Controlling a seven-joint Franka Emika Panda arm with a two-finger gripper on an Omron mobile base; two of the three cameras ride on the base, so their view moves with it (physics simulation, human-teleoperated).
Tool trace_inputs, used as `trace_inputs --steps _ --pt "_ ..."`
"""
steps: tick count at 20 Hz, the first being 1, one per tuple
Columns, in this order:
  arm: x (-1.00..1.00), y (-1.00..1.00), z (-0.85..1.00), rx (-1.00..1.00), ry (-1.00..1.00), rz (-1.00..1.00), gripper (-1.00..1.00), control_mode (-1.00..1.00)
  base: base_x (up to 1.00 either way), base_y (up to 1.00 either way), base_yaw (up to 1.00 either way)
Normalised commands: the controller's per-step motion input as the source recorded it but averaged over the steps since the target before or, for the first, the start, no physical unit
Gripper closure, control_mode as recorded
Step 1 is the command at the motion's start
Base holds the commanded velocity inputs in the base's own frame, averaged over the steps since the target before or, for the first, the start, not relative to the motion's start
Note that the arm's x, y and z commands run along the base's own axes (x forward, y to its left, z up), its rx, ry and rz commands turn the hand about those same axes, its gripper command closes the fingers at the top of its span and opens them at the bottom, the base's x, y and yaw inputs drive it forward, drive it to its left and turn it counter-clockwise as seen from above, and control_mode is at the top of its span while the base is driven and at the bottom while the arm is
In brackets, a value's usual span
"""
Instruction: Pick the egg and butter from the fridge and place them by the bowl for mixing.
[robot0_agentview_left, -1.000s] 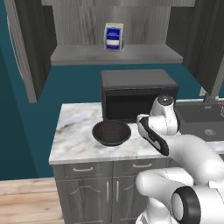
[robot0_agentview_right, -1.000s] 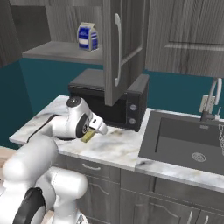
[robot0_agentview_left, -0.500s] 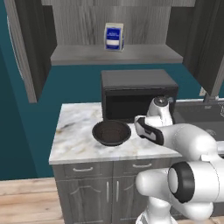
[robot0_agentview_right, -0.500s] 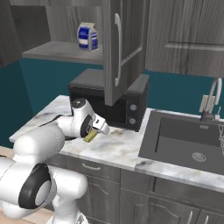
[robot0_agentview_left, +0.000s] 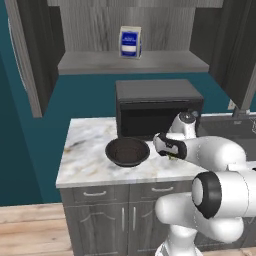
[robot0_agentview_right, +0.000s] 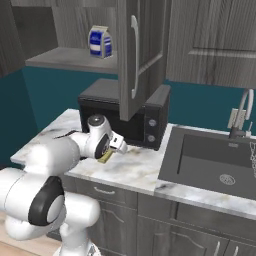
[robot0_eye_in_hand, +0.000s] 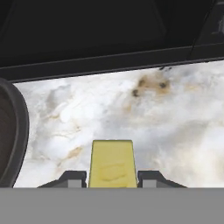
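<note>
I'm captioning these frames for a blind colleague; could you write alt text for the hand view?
A yellow block of butter sits clamped between the two dark fingers of the gripper, above a white marble counter. The dark bowl's rim curves in at the left edge, and the black microwave runs across the top.

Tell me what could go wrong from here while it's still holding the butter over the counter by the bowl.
1. The butter sits between the jaws above the marble counter; opening them before it gets lower could let the block bounce or tip.
2. The bowl is close on one side; a sideways drift could knock its rim.
3. The microwave stands just behind, so lifting away carelessly may clip its front.
</note>
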Motion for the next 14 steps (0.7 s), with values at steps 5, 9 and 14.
trace_inputs --steps 5,9,14 --pt "0.46 0.0 -0.14 0.0 0.0 0.0 1.0 -1.0 0.0 0.0 0.0" --pt "0.44 0.0 -0.09 0.0 0.0 0.0 1.0 -1.0 0.0 0.0 0.0" --pt "0.4 0.0 -0.09 0.0 0.0 0.0 1.0 -1.0 0.0 0.0 0.0"
